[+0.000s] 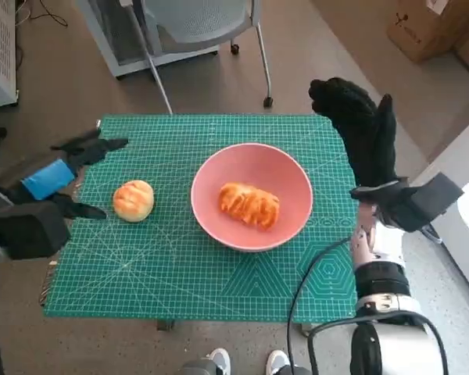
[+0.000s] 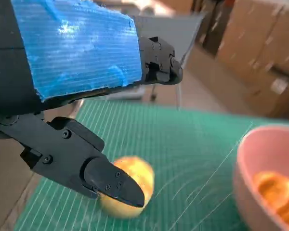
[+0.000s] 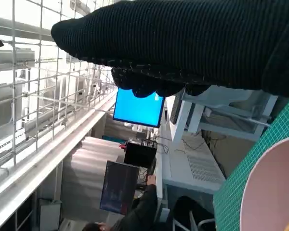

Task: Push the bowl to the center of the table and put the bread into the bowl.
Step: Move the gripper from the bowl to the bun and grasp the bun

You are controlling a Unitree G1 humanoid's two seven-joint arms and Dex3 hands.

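bowl (image 1: 252,195) mid-mat with one bread (image 1: 249,205), round bun (image 1: 134,200) beside

The head view looks steeply down on the table (image 1: 141,273); both wrist views sit close, sharing the pink bowl (image 1: 252,195).

A green cutting mat (image 1: 180,273) covers the table, bearing a pink bowl (image 1: 289,176) and a round bun (image 1: 134,200).

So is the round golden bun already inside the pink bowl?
No, the round golden bun lies on the green mat beside the pink bowl, near the left hand.
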